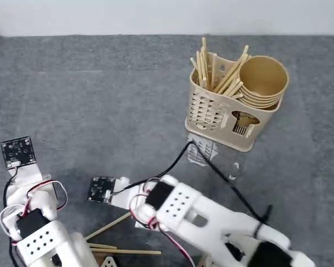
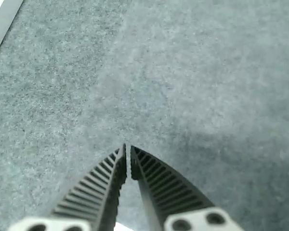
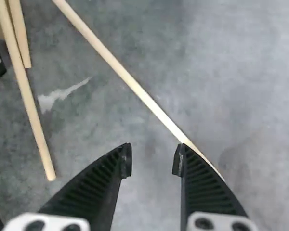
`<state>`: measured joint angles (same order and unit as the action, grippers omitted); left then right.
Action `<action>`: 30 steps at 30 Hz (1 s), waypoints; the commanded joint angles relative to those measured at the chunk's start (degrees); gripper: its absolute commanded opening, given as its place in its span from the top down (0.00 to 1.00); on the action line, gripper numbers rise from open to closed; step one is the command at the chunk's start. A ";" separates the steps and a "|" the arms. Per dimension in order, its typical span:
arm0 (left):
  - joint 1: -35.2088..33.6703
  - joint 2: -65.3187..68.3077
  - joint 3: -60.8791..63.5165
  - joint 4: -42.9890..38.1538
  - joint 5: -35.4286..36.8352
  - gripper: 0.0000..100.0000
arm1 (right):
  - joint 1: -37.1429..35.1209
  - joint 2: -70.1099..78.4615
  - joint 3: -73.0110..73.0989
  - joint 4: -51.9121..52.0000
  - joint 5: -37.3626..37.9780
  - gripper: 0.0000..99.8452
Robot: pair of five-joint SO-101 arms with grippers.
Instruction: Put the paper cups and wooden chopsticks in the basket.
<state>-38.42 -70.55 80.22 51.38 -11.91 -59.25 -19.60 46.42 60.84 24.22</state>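
- My left arm (image 1: 39,233) sits at the near left corner of the grey counter (image 1: 100,89). In its wrist view, the left pincer (image 2: 127,151) is closed tip to tip with nothing in it, above bare counter.
- Between the two arm bases I see the loose chopsticks (image 1: 125,251) lying flat on the counter. One of them is angled up toward the right arm and the others lie nearly level below it.
- My right arm (image 1: 200,214) is low in the middle. The right pincer (image 3: 151,161) is partly spread, and the gap between its fingers is bare. One long chopstick (image 3: 130,84) slants across the counter and passes along the outer edge of one finger, not between the two.
- A black cable (image 1: 211,164) trails from the right arm toward the basket.
- The basket (image 1: 211,119) stands upright at the far right. Its left compartment holds a bundle of chopsticks (image 1: 211,64) on end. Its right compartment holds the paper cups (image 1: 264,78), nested in a stack.
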 commanded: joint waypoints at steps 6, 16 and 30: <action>-0.35 -1.14 -0.40 -1.41 -0.35 0.98 | -1.71 11.65 -0.88 -10.95 0.44 0.84; -0.44 -1.14 -0.31 -1.41 -0.35 0.98 | -1.36 20.88 -11.69 -1.63 0.44 0.87; -0.44 -1.14 -0.31 -1.41 -0.35 0.98 | 4.70 24.40 -14.07 -0.66 0.62 0.99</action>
<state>-38.42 -70.55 80.22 51.21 -11.91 -57.85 4.48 32.97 58.99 24.31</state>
